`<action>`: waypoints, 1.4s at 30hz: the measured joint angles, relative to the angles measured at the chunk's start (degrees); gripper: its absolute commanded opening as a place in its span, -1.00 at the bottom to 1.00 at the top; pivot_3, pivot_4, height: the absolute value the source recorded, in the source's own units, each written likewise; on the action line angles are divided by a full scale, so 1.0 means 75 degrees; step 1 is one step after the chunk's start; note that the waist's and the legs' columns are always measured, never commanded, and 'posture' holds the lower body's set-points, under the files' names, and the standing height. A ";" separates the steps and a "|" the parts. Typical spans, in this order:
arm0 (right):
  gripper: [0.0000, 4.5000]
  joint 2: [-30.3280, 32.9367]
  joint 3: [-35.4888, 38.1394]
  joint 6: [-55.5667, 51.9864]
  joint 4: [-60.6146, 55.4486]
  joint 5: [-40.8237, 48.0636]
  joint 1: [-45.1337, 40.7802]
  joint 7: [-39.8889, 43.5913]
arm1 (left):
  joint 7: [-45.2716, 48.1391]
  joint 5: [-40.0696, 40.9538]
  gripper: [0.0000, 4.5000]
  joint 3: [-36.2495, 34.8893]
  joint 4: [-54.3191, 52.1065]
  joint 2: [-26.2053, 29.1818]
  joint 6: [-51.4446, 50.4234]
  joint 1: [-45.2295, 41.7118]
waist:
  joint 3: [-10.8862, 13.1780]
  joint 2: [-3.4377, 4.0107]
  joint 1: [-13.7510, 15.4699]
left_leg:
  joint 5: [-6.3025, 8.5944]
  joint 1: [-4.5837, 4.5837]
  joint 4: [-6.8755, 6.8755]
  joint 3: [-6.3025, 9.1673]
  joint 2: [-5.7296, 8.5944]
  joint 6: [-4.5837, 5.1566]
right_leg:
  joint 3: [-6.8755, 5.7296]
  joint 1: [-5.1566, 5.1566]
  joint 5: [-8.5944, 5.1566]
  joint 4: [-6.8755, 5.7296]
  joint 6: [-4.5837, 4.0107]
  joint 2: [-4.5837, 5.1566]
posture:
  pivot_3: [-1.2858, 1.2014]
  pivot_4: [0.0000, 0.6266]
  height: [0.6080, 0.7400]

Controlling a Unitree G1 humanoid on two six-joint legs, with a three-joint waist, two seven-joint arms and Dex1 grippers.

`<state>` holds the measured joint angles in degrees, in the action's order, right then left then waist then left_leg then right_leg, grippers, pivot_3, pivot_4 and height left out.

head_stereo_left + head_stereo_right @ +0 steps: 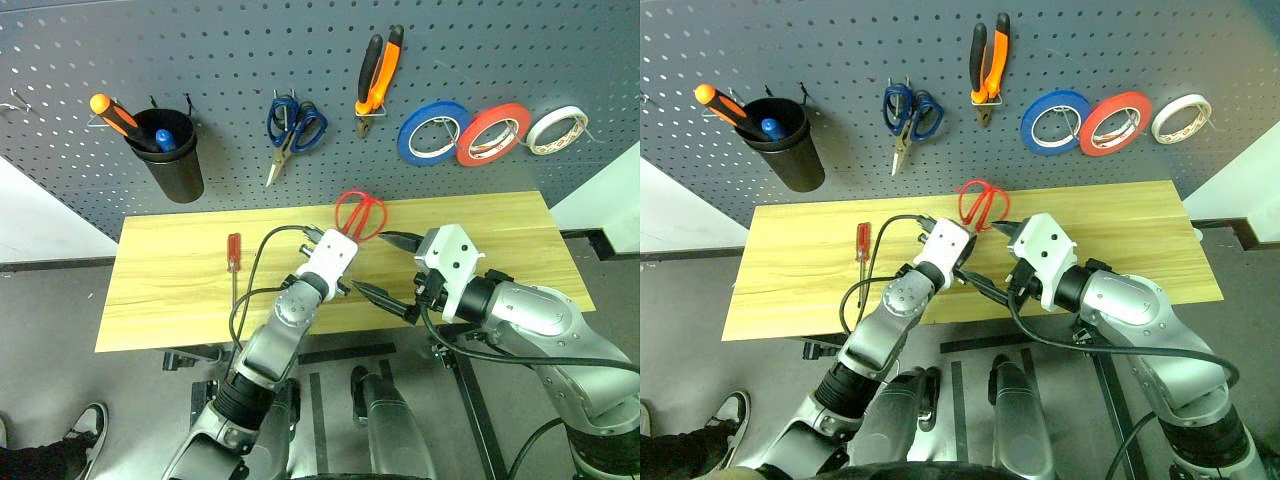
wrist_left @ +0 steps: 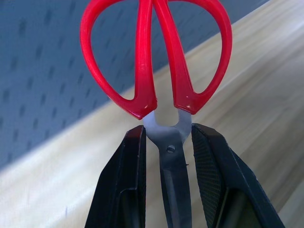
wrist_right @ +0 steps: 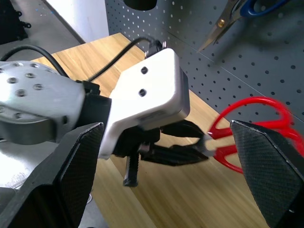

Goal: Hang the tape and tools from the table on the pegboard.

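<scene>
My left gripper (image 2: 167,135) is shut on the red-handled scissors (image 1: 360,215), pinching them at the pivot. It holds them above the table's (image 1: 180,300) far edge, handles towards the pegboard (image 1: 230,50). My right gripper (image 1: 375,263) is open just right of the left one, its fingers (image 3: 266,166) spread on either side of it and touching nothing. The red-handled screwdriver (image 1: 233,255) lies on the table to the left. The red tape (image 1: 492,134) and the orange-and-black pliers (image 1: 378,75) hang on the pegboard.
On the pegboard also hang blue-handled scissors (image 1: 295,128), a blue roll (image 1: 433,132), a white roll (image 1: 558,130) and a black cup (image 1: 172,160) holding an orange-handled screwdriver (image 1: 115,118). A person's shoe (image 1: 88,425) is on the floor at the near left.
</scene>
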<state>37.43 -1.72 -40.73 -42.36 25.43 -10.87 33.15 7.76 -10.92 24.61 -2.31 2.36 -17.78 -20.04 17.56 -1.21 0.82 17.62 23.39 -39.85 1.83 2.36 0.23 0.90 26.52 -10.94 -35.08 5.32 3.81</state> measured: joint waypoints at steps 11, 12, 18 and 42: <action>1.00 -0.0007 -0.0021 0.0009 0.0043 -0.0067 -0.0008 -0.0002 | -0.0919 -0.1181 -0.54 -0.0304 -0.0280 0.1178 0.3316 0.0790 | -0.0001 0.0001 0.0000 | 0.0000 0.0000 0.0009 -0.0001 0.0000 0.0001 | 0.0004 0.0005 0.0000 0.0002 -0.0001 0.0006 | 0.06 -0.12 1.00; 1.00 -0.0008 -0.0021 0.0009 0.0048 -0.0069 -0.0009 -0.0001 | -0.1080 -0.1300 -0.54 -0.0418 -0.0346 0.1241 0.3618 0.0801 | -0.0001 0.0002 0.0007 | 0.0000 0.0000 0.0009 -0.0001 0.0000 0.0001 | 0.0003 0.0004 0.0000 0.0003 -0.0001 0.0007 | 0.06 -0.11 1.00; 1.00 -0.0007 -0.0021 0.0014 0.0062 -0.0076 -0.0011 0.0006 | -0.1773 -0.1597 -0.54 -0.0842 -0.0442 0.1049 0.4412 0.0763 | -0.0001 0.0002 0.0007 | 0.0002 0.0000 0.0009 -0.0004 0.0004 0.0005 | 0.0001 0.0003 0.0000 0.0005 0.0000 0.0009 | 0.06 -0.11 1.00; 1.00 -0.0030 0.0053 0.0020 0.0064 -0.0082 0.0002 0.0010 | -0.2361 -0.1821 -0.54 -0.2335 -0.0123 0.1195 0.4437 0.0449 | -0.0001 0.0002 -0.0008 | 0.0002 -0.0002 0.0003 -0.0007 0.0005 0.0006 | -0.0010 0.0001 0.0001 -0.0006 0.0001 -0.0002 | 0.06 -0.11 1.00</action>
<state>37.20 -1.32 -40.58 -41.88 24.81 -10.85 33.22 -9.95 -24.58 7.09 -3.24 11.32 15.50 -16.67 17.55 -1.20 0.76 17.63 23.37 -39.83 1.78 2.40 0.28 0.82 26.53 -10.93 -35.12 5.33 3.80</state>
